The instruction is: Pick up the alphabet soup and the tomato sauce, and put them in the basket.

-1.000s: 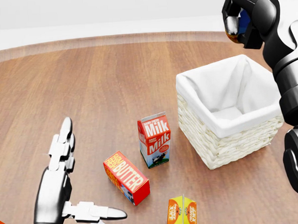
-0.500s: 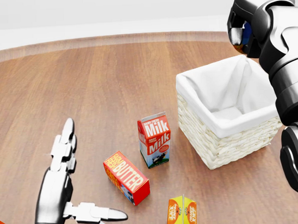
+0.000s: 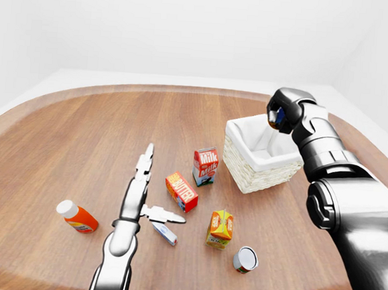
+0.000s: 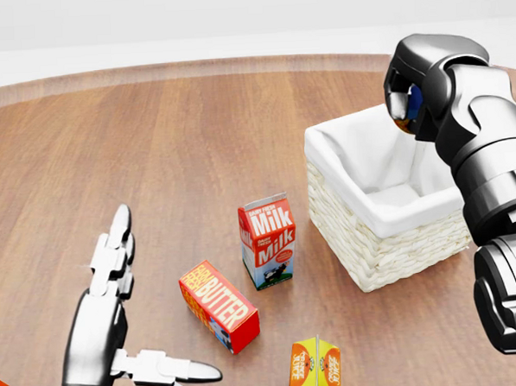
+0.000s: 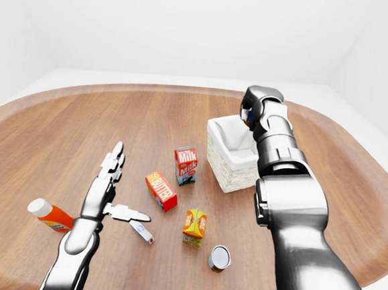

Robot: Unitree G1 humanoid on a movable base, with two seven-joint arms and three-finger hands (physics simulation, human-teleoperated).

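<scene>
My right hand [image 4: 406,99] is shut on a small can with a blue and orange label [image 4: 415,101]. It holds the can above the top right corner of the white-lined wicker basket [image 4: 391,257]. Little of the can shows, so I cannot tell which can it is. A second can [image 3: 245,259], grey-topped with a red side, stands on the table near the bottom of the left-eye view, right of the orange carton. My left hand [image 4: 164,293] is open and empty, flat above the table at lower left.
A milk carton [image 4: 267,241] stands left of the basket. A red butter box [image 4: 219,306] and an orange juice carton [image 4: 315,367] lie below it. A ketchup bottle [image 3: 77,217] and a small white tube [image 3: 165,233] lie by my left hand.
My right hand has moved left and down with the can, from beyond the basket's right corner to over its rim. The left hand has barely moved.
</scene>
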